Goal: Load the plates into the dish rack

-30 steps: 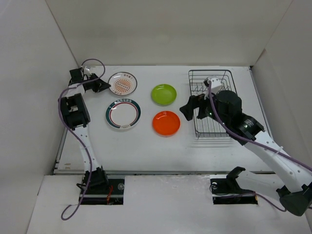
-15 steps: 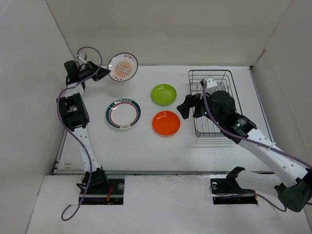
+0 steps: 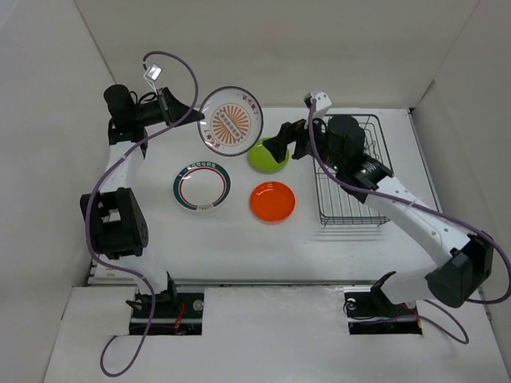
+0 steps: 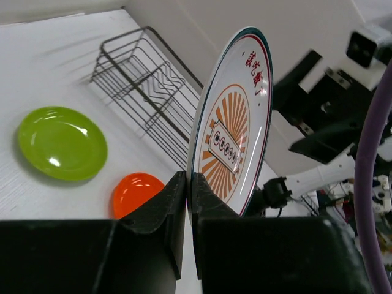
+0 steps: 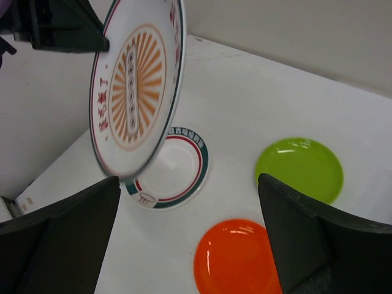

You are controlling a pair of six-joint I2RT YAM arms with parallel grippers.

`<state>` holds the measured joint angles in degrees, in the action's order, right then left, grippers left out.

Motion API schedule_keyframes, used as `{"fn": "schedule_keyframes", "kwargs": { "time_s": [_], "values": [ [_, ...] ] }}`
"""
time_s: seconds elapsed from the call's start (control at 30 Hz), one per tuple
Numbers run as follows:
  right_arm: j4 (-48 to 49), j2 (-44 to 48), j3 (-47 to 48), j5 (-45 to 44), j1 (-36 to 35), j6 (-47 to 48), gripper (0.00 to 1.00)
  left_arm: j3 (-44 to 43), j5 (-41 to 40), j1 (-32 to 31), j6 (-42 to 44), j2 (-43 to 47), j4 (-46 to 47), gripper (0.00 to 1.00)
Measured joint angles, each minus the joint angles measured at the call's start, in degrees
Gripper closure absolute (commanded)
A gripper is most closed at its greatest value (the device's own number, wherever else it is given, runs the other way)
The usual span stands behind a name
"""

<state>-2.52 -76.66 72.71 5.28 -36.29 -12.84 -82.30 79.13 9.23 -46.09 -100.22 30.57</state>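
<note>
My left gripper (image 3: 192, 116) is shut on the rim of the white sunburst plate (image 3: 231, 120) and holds it high in the air, tilted; the plate also shows in the left wrist view (image 4: 236, 122) and the right wrist view (image 5: 135, 86). My right gripper (image 3: 278, 146) is open and empty, close to the right of that plate, above the lime green plate (image 3: 267, 157). The orange plate (image 3: 272, 202) and the ringed white plate (image 3: 202, 187) lie flat on the table. The black wire dish rack (image 3: 349, 171) stands at the right, holding no plates.
White walls enclose the table on the left, back and right. The left arm's purple cable (image 3: 172, 64) loops above its wrist. The right arm's links cross over the rack's far part.
My left gripper has lifted the sunburst plate off the table and carried it up and right. My right arm has swung left from the rack toward the raised plate.
</note>
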Motion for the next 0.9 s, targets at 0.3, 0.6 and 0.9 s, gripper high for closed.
{"fn": "schedule_keyframes", "kwargs": {
  "time_s": [0.3, 0.6, 0.9],
  "values": [
    [6.88, -9.55, 3.74, 9.86, 1.84, -3.21, 0.3, 4.74, 1.92, -5.25, 1.77, 5.25, 0.42, 1.0],
    [12.22, -9.73, 1.57, 15.41, 3.85, -10.75, 1.0, 5.09, 0.52, -7.3, 3.61, 5.57, 1.03, 0.34],
    [-6.25, 1.9, -1.31, -7.98, 10.14, -6.82, 1.0, 1.36, -12.31, -4.94, 18.58, 7.06, -19.91, 0.0]
  ]
}}
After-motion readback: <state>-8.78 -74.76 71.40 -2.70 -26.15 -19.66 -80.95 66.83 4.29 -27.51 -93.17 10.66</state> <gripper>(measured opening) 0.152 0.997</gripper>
